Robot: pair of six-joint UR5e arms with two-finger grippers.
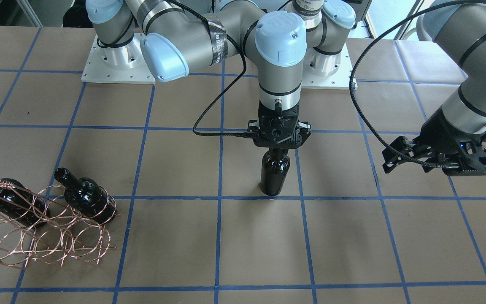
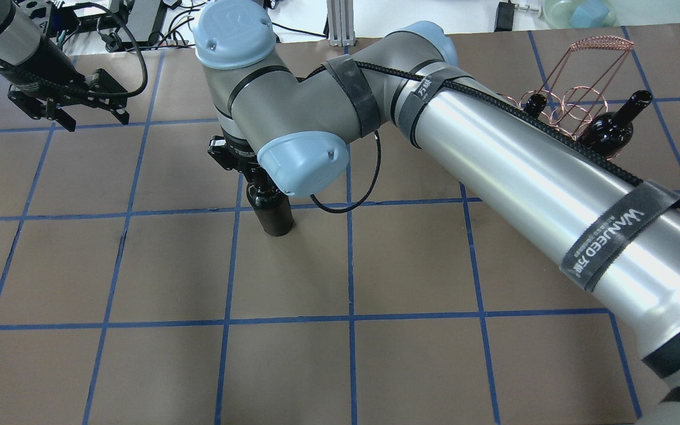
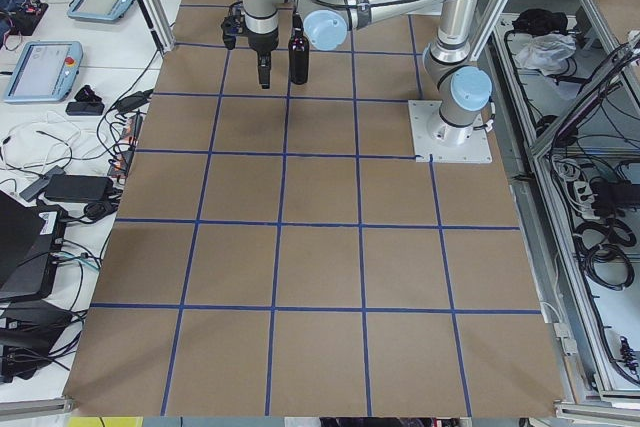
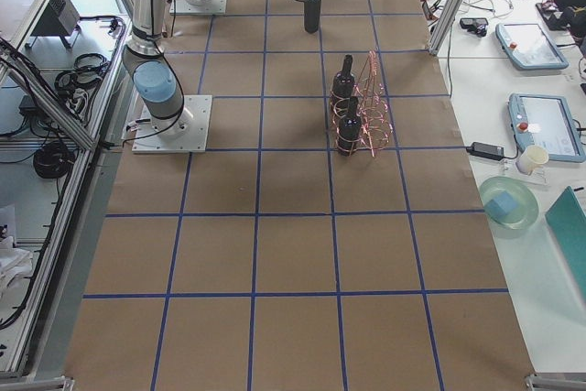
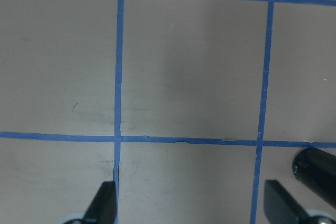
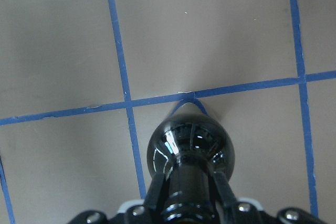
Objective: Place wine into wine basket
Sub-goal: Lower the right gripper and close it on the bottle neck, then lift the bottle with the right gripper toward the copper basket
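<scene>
Brown paper crossed by blue tape covers the table (image 1: 352, 253), and near its middle the wine (image 1: 274, 175) stands upright with its base at a tape line (whether it has cleared the surface by a hair, you cannot tell from these views). Your right gripper (image 6: 188, 203) sits over it from above, fingers (image 6: 157, 195) clamped on the neck, so the step in hand looks like the grasp just ahead of the lift. Your left gripper (image 5: 191, 205) hovers off to the side, spread wide and empty.

The wine basket (image 1: 44, 240) sits well apart, toward the robot's right, with two bottles (image 1: 85, 196) lying in its rings. Next you need a straight lift, a carry across, then a tilt to feed the base into a free ring.

The wine is glossy, near-black and unlabelled, and I judge that its smooth neck could slip in a slack grip.
</scene>
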